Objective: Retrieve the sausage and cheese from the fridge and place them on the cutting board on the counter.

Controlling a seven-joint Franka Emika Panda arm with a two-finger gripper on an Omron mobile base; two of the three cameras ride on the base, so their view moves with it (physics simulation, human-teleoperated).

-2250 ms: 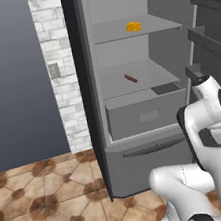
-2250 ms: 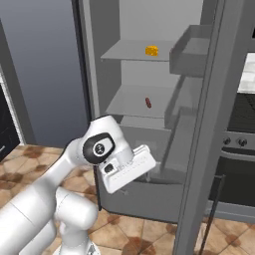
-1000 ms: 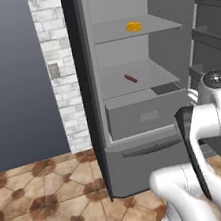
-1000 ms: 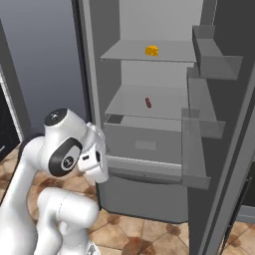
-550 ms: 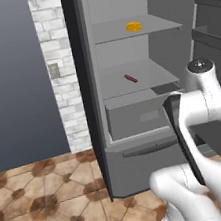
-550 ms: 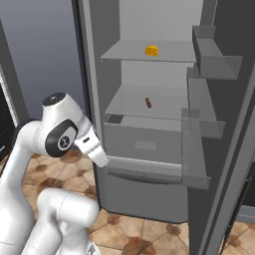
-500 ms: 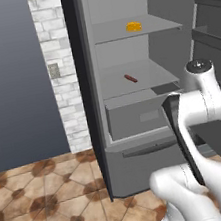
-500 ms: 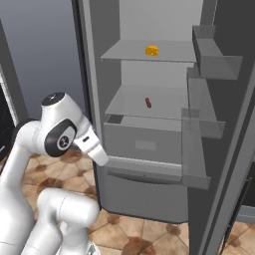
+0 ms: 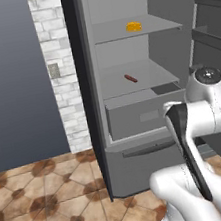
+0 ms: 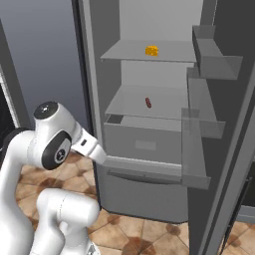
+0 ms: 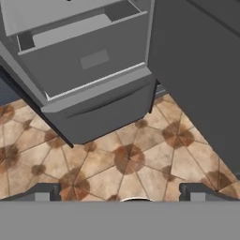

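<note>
The fridge [image 9: 132, 104] door is swung wide so both shelves can be reached: the cheese [image 10: 152, 50] above, the sausage [image 10: 148, 102] below. The claw [image 11: 122, 193] is spread fully, nothing held.

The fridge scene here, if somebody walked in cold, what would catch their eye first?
Probably the fridge standing wide open, its grey shelves nearly bare. A yellow-orange cheese wedge sits alone on the upper shelf, and a small reddish-brown sausage lies on the shelf below, just above the drawer. In front, the white arm bends low, its gripper open and pointed down at the brown tiled floor before the fridge.
</note>
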